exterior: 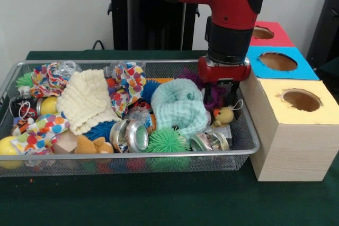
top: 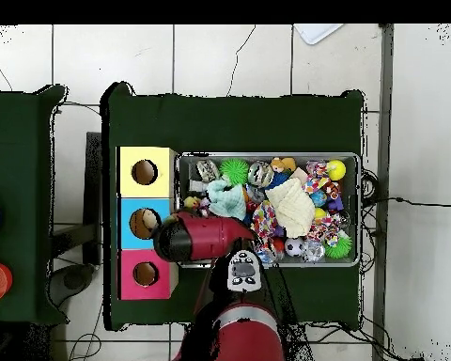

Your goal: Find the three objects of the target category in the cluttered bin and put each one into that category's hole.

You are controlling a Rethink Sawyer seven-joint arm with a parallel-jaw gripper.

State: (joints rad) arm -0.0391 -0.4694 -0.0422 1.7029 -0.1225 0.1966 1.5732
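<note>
Front view, item one: wire mesh bin [exterior: 253, 137] on the green worktop [exterior: 159, 199], crowded with cloths, spiky balls and tins. Gripper [exterior: 226, 95] lowered into the bin's right end, just above the yellow duckling [exterior: 224, 116]; the fingers are open. Brown bear [exterior: 94, 145] lies at the near rim, left of centre; tiger not made out. Step judged: reaching for the duckling. Next: grip, lift clear of the rim, carry to the red-surround hole [exterior: 262, 33], the farthest box. Room tight: purple spiky toy [exterior: 214, 95] and yellow box [exterior: 294, 130] close by.
</note>
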